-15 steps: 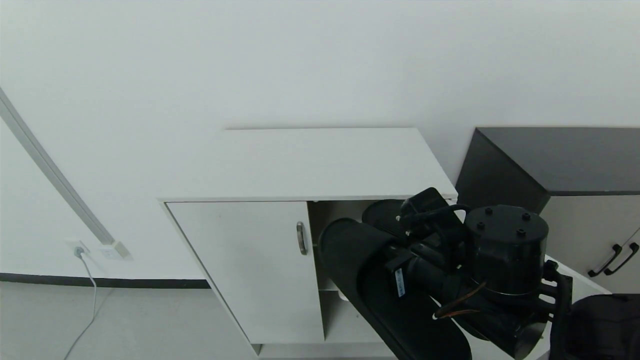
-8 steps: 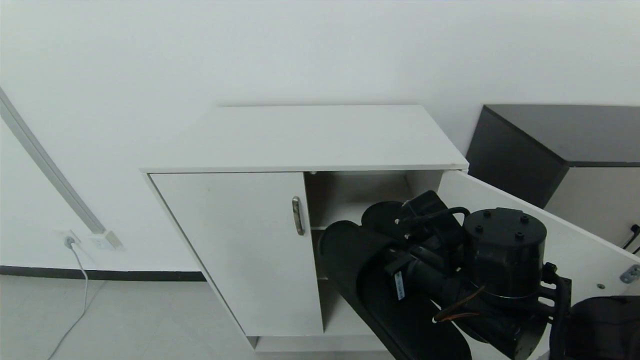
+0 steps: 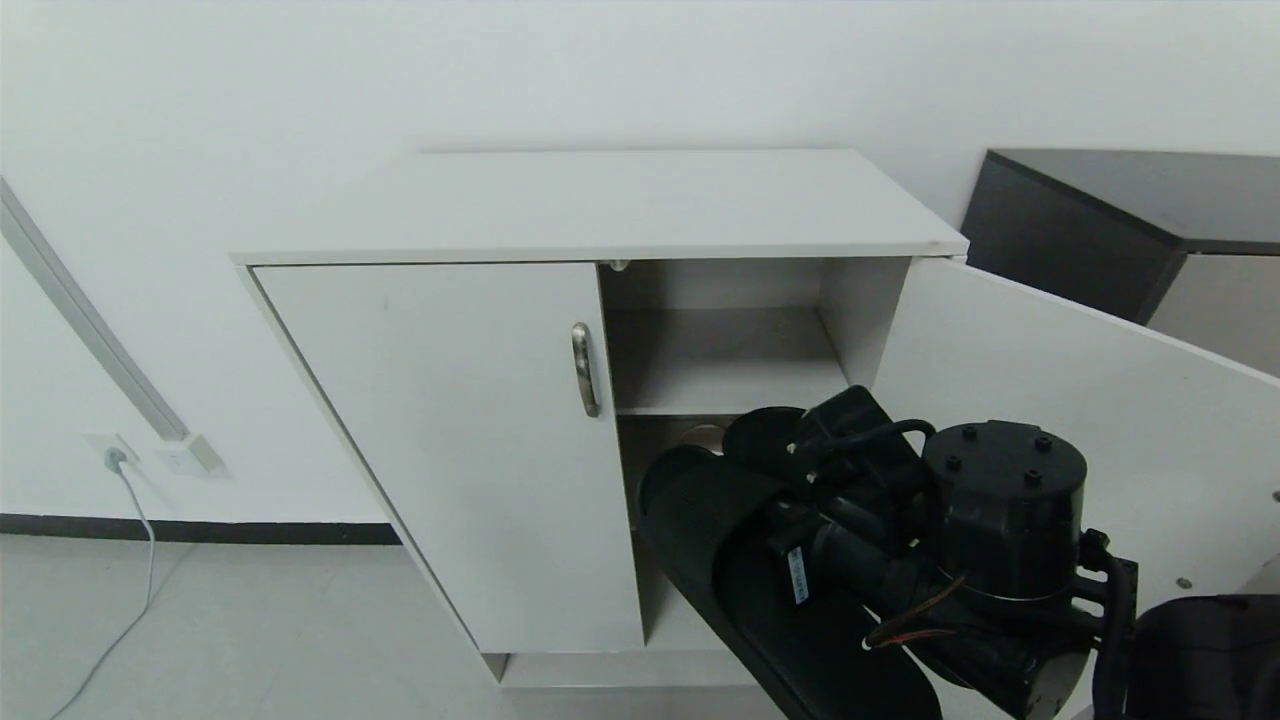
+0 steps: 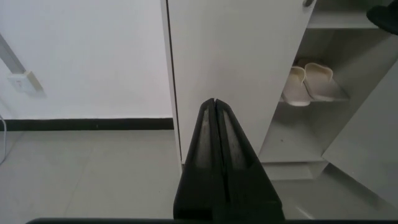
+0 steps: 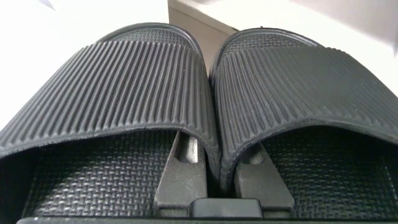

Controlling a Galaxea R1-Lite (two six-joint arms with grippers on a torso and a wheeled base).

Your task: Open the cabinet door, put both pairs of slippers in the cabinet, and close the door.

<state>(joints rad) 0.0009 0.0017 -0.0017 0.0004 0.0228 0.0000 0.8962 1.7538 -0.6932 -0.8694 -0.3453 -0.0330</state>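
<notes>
The left pincer (image 4: 214, 106), its fingers pressed together and holding nothing, is held low over the floor (image 4: 93, 174) and points at the foot of the cabinet (image 3: 600, 200), in front of the shut left door (image 3: 450, 450) with its metal handle (image 3: 585, 370). Past that door, the beige slippers (image 4: 308, 84) lie side by side on the lower shelf (image 4: 292, 134). The right arm (image 3: 1000, 520) stretches forward at the level of that compartment, just before the opening. The right pincer (image 5: 216, 158) is clamped on the black slippers (image 5: 149, 81), one finger (image 5: 183, 174) inside each, squeezing their inner walls together. Their toes point into the cabinet. On the right, the right door (image 3: 1050, 400) stands swung wide open.
</notes>
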